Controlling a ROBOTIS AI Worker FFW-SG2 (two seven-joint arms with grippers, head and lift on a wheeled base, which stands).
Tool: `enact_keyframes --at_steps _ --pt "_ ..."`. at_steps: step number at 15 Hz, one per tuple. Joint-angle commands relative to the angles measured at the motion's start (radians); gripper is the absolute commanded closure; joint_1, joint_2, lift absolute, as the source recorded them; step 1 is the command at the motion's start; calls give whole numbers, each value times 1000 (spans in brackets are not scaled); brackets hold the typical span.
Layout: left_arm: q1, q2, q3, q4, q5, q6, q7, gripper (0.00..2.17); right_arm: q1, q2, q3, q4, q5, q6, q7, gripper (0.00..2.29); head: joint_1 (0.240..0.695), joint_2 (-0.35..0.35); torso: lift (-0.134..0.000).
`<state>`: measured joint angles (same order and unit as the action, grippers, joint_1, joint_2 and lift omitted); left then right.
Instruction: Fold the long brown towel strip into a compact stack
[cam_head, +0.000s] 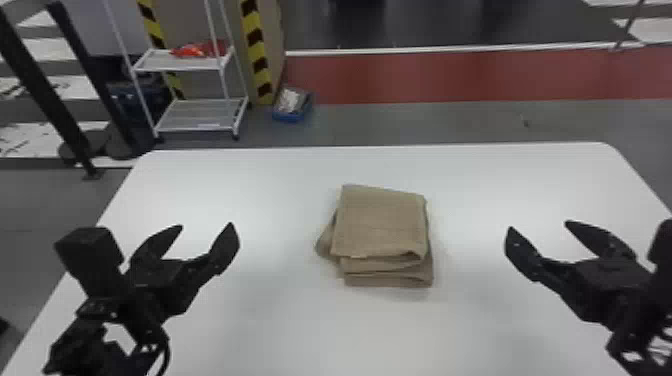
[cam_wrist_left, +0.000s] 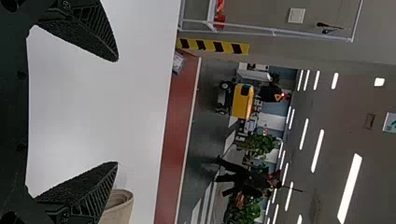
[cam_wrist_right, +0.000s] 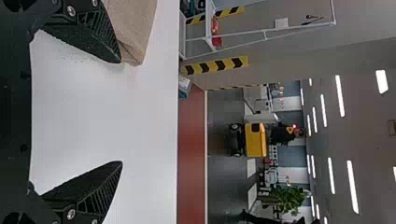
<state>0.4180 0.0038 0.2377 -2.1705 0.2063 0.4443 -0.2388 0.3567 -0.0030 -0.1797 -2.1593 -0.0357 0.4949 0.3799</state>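
At left, the left claw hangs over the table with its fingers spread and nothing between them, well apart from the towel; in the middle, the towel lies on the table, folded in layers into a small, roughly square stack; a lower layer pokes out past its left side, and more layers show along the near edge, slightly out of line with the top one; at right, the right claw is spread and empty too, apart from the towel on its other side.

The folding looks all but done, the step in hand being to finish up; the next move probably calls for drawing both arms clear, or at most a light tuck of the stray left layer; a hard push could skew the stack.
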Motion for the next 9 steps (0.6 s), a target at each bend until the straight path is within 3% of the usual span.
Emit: enact_keyframes --at_steps 1,2,6,8,9 --pt "44 -6 -46 -5 -76 -31 12 87 11 4 25 99 43 -210 -13 63 695 51 -123" --pt "64 -6 -61 -2 -124 -71 23 87 15 4 48 145 92 -345 -21 63 695 43 -123" --pt "119 -6 -84 46 -153 -273 69 87 47 4 45 242 74 -615 -19 63 695 57 -123" --pt "140 -6 -110 97 -154 -423 131 87 47 4 16 254 40 -511 -27 66 695 63 -123" --pt "145 -6 -120 115 -156 -491 158 90 50 4 -1 248 -10 -428 -27 70 695 61 -123"
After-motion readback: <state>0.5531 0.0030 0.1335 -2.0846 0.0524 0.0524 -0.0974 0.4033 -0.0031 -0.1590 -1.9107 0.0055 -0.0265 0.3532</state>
